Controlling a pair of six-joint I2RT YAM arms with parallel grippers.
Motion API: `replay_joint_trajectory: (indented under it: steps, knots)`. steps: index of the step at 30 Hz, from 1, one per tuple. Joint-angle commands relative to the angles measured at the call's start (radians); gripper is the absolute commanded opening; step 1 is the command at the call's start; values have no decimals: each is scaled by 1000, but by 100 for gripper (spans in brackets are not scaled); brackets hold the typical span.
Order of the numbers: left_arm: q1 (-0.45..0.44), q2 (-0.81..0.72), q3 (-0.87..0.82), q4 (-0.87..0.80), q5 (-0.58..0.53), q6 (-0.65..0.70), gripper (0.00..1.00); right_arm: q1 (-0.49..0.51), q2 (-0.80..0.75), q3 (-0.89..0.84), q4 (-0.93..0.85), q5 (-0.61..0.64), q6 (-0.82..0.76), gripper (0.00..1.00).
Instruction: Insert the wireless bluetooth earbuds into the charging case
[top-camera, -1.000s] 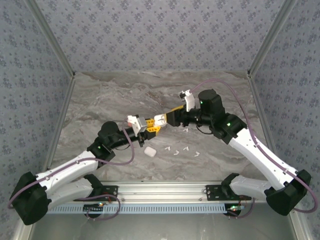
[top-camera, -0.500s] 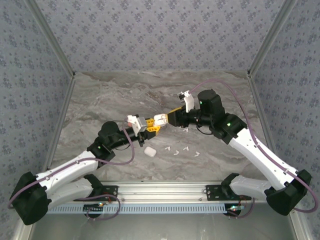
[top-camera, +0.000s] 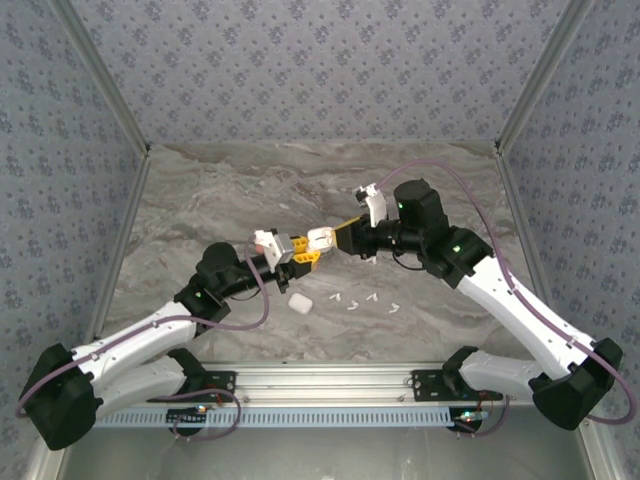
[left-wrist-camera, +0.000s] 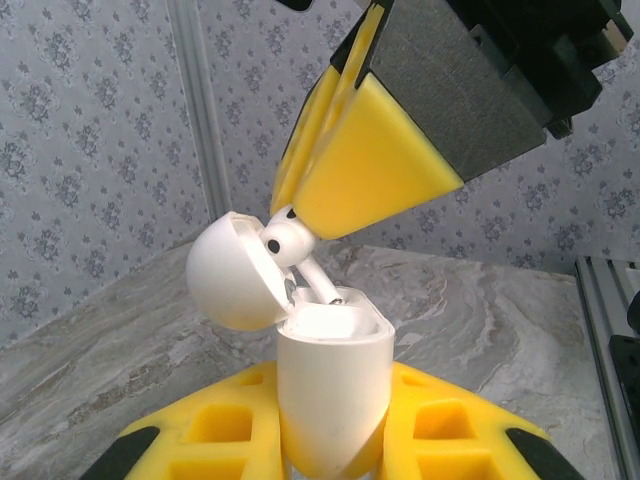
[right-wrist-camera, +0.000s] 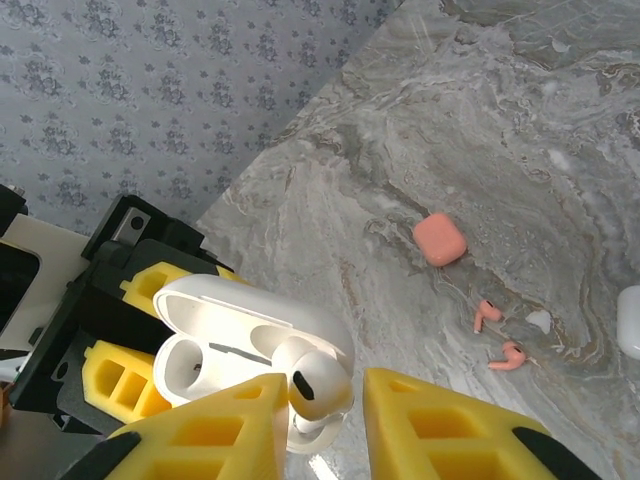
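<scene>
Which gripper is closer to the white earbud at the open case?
The right gripper: its jaws are closing on the earbud; the left gripper holds the case beneath it.

Two white cases, one coral case, two coral earbuds, roughly six white earbuds.

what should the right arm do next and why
Probably ease the right gripper down to seat the white earbud: its stem tip sits in the open charging case, its head above the rim, while the left gripper holds the case upright.
</scene>
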Motion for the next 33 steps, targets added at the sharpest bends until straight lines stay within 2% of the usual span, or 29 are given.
replay_joint_trajectory:
  steps: [1, 12, 23, 33]
  knots:
    - [-5, 3, 49, 29, 2, 8, 0, 9, 4, 34, -18, -27, -21, 26]
    - [-6, 8, 47, 29, -6, 4, 0, 23, -1, 34, -26, -31, -49, 20]
    - [-5, 6, 43, 34, -10, -5, 0, 35, -10, 27, -46, -29, -78, 20]
    - [-5, 0, 41, 41, 0, -15, 0, 35, -33, -13, -47, 32, -110, 21]
